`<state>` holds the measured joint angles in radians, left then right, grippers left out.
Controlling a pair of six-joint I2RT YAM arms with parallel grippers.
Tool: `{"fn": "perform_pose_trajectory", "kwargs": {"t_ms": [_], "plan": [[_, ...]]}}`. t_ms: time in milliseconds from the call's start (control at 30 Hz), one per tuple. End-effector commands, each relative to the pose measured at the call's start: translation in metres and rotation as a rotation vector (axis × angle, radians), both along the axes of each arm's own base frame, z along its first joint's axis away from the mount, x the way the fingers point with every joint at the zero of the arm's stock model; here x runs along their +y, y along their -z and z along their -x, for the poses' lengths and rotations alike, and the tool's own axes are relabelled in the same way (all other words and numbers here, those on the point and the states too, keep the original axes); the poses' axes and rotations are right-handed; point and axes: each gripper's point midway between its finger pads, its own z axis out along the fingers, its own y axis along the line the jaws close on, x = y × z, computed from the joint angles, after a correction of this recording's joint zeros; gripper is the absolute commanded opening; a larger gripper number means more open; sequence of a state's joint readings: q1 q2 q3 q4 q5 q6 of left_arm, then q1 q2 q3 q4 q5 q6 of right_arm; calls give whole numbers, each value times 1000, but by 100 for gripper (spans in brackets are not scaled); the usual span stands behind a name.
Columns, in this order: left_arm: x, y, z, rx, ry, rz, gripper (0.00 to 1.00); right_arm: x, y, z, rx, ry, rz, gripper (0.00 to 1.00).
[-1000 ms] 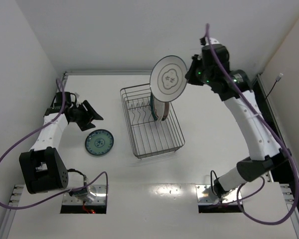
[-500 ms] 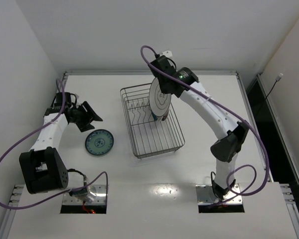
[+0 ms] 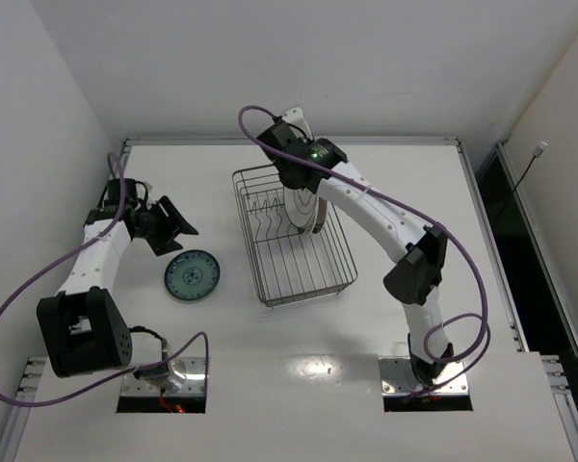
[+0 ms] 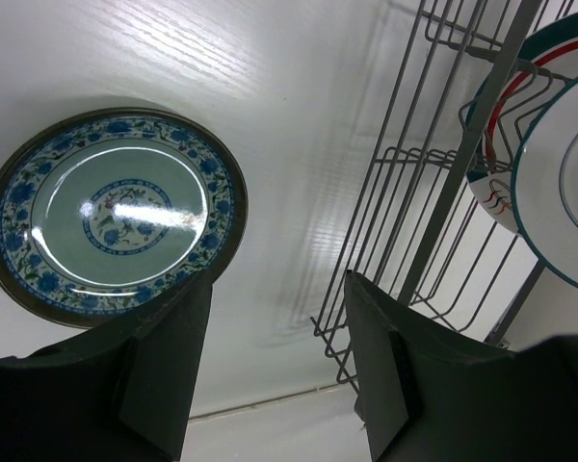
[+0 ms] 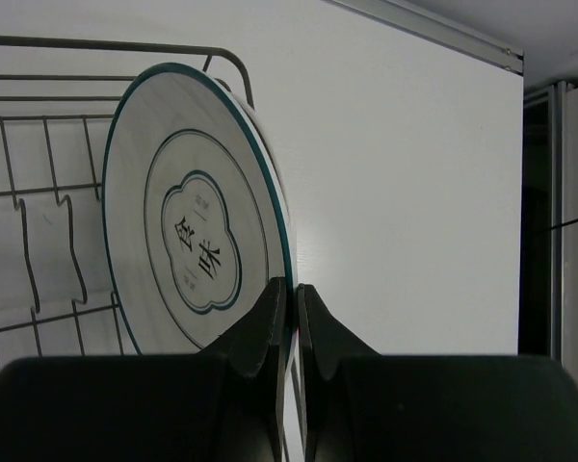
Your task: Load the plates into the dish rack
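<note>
Right fingers (image 5: 275,322) clamped on the rim of the teal-rimmed plate (image 5: 193,241). Plate stands on edge inside the dish rack (image 3: 313,274), at its far end; can't tell if it's seated in the prongs. Plate face: two Chinese characters, look like 食味, inside a teal cloud outline; smaller marks unreadable. Red-lined plate (image 4: 496,188) also upright in the rack, right beside it. Left fingers (image 4: 169,375) spread, gripping nothing, low over the worktop (image 3: 222,337). Small patterned plate (image 4: 111,217) lies flat just ahead of them, left of the rack, not touching it.
</note>
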<state>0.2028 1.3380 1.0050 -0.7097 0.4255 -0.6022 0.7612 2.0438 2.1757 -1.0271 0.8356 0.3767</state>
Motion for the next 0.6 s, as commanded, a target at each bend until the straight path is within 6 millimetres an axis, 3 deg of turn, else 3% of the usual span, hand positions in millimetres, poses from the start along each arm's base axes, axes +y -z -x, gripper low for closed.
{"fn": "perform_pose_trajectory", "kwargs": {"t_ms": [0,133,300,400,467,567], "plan": [[3,-16,-2,-58,8,-20,54,-1,-33,-4,-112,45,26,0],[3,-16,-2,-58,8,-20,54,0,-35,-3,-151,82,69,0],[2,-13,3,-49,8,-18,54,12,-82,7,-261,43,74,0],[2,-13,3,-49,8,-18,54,14,-92,9,-294,47,74,0],[0,-11,2,-52,13,-11,54,17,-93,11,-292,35,80,0],[0,-11,2,-52,13,-11,54,20,-76,10,-260,20,109,0]]}}
